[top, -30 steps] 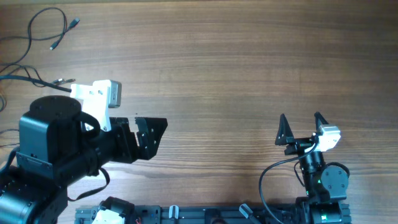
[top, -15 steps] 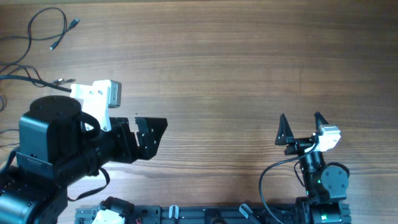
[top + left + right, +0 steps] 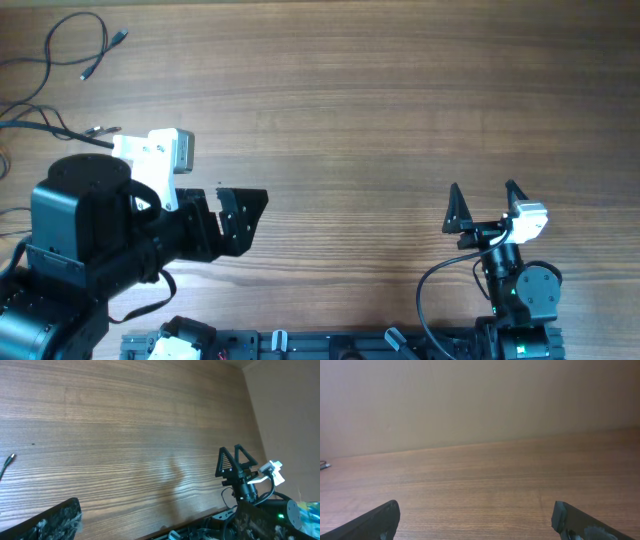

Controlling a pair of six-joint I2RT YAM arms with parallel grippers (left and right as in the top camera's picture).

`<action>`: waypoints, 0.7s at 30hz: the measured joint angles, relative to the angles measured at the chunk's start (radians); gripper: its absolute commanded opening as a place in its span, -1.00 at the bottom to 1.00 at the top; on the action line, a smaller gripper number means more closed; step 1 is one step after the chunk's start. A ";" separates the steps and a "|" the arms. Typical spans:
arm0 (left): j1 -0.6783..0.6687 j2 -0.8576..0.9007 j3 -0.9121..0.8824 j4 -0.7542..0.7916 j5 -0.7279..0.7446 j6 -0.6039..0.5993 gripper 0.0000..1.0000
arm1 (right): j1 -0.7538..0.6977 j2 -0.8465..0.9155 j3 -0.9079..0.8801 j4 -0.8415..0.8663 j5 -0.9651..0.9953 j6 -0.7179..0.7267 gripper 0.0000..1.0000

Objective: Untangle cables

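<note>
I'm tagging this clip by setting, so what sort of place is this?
Probably a robotics lab bench: a wooden table, the open left gripper and right gripper, and thin black cables at one corner.

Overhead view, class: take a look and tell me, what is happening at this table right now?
Two robot arms sit at a wooden table, and neither is handling anything. The cables, thin black cords with small plug ends, lie loose at the far left corner. The left gripper is open and empty, well short of them. The right gripper is open too, on the opposite side. Untangling has not begun.
</note>
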 measured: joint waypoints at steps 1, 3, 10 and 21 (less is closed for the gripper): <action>0.000 0.000 0.000 0.000 0.000 0.000 1.00 | 0.000 0.000 0.000 0.000 0.000 0.000 0.99; 0.000 0.000 0.000 -0.005 -0.013 0.004 1.00 | 0.000 0.000 0.000 0.000 0.000 0.000 0.99; 0.115 -0.103 -0.162 0.048 -0.049 0.166 1.00 | 0.000 0.000 0.000 0.001 0.000 0.000 0.99; 0.326 -0.542 -0.710 0.307 0.053 0.360 1.00 | 0.000 0.000 0.000 0.002 -0.003 0.000 0.99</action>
